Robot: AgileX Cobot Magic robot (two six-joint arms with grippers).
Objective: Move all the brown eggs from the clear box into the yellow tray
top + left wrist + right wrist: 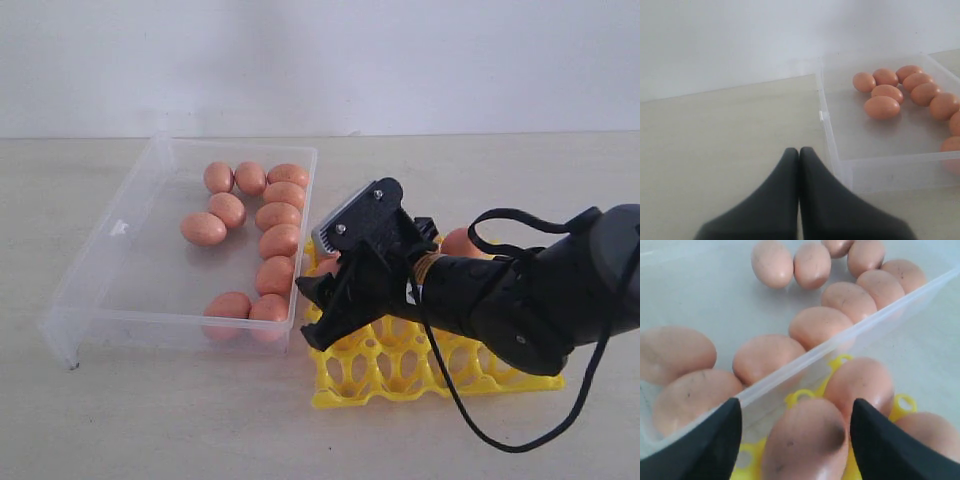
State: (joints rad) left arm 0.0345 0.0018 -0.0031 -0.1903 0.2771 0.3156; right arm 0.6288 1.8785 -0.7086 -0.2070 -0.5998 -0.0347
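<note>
Off to the left, the left gripper [799, 155] rests over bare table, its fingers pressed together on nothing. Next comes the clear box [105, 235], where we count eleven brown eggs [280, 241]. All lie on their sides with their long axes flat. Those lining the right wall point mostly across the box, toward the tray.

Just past that wall, the right gripper [797, 402] hangs with its fingers spread wide either side of one egg [805, 445]. This egg sits in a near-left cup of the yellow tray [400, 375], and we see a gap on at least one side, so we judge it released. It seems to stand nearly on end, long axis up and leaning slightly.

We think a sideways pull-out could clip the egg and tip it from its cup. The box wall is also close enough for a finger to knock it and set the loose eggs rolling.
</note>
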